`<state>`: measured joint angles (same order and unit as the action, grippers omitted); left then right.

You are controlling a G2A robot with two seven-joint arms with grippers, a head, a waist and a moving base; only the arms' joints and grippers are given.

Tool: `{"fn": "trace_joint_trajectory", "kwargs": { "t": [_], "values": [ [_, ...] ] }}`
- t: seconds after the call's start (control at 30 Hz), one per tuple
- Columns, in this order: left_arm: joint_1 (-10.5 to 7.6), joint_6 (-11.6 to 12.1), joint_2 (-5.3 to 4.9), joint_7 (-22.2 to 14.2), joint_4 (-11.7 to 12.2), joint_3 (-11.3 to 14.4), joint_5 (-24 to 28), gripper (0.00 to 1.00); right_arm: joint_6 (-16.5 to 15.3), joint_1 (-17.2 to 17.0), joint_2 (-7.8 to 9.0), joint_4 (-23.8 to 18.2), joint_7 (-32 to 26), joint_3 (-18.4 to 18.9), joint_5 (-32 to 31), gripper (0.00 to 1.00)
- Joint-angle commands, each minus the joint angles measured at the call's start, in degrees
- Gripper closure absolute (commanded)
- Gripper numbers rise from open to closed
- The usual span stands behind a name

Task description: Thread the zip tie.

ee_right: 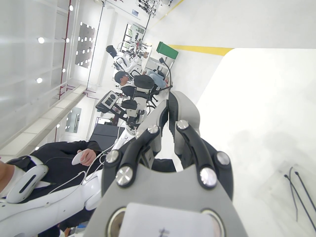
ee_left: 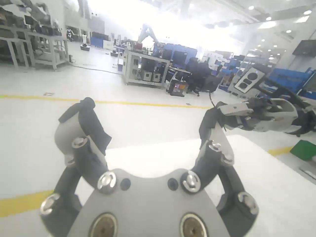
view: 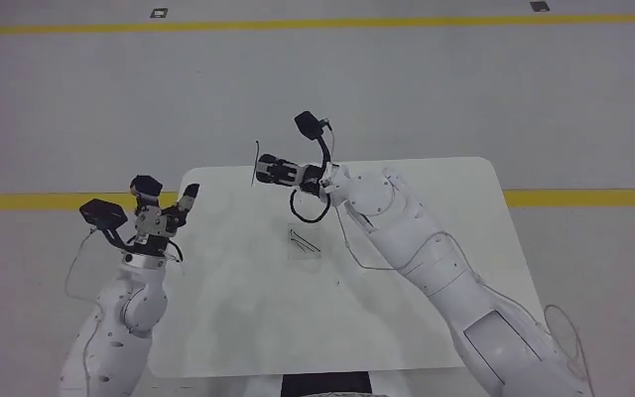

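Currently right gripper (view: 263,171) clamps zip tie (view: 256,159), strip sticking out past fingertips (ee_right: 182,104); left gripper (view: 169,191), fingers (ee_left: 86,122) spread wide, empty, sits well apart leftward.

No writing can be made out anywhere. A white sticker (ee_right: 167,219) on the back of the right gripper (ee_right: 168,104) carries a dark mark, cut off at the edge and unreadable. Two dark square tags (view: 159,13) on the floor (view: 397,89) are too small to read.
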<state>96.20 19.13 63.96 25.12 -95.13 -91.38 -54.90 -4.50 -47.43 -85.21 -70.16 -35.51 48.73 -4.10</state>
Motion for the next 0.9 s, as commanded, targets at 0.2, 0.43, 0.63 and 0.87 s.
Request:
{"fn": "trace_joint_trajectory", "kwargs": {
  "t": [0.2, 0.43, 0.63, 0.87],
  "values": [
    [-1.79, -6.51, -1.08, 9.98, 1.17, 0.86, -35.05, 0.0, 8.25, 2.89, -1.48, 0.31, 0.7, -2.28, 1.04, 1.0],
    [-3.42, -17.95, -7.59, 12.55, 2.88, 7.39, -35.05, 0.0, 13.29, 5.25, -3.28, 2.08, 3.41, -3.89, 3.92, 1.0],
    [-4.35, -22.06, -10.04, 14.14, 4.1, 10.68, -35.05, 0.0, 13.43, 5.33, -3.36, 2.06, 3.57, -3.93, 4.09, 1.0],
    [-4.35, -22.06, -10.04, 14.14, 4.1, 10.68, -35.05, 0.0, 13.43, 5.33, -3.36, 2.06, 3.57, -3.93, 4.09, 1.0]
  ]
}}
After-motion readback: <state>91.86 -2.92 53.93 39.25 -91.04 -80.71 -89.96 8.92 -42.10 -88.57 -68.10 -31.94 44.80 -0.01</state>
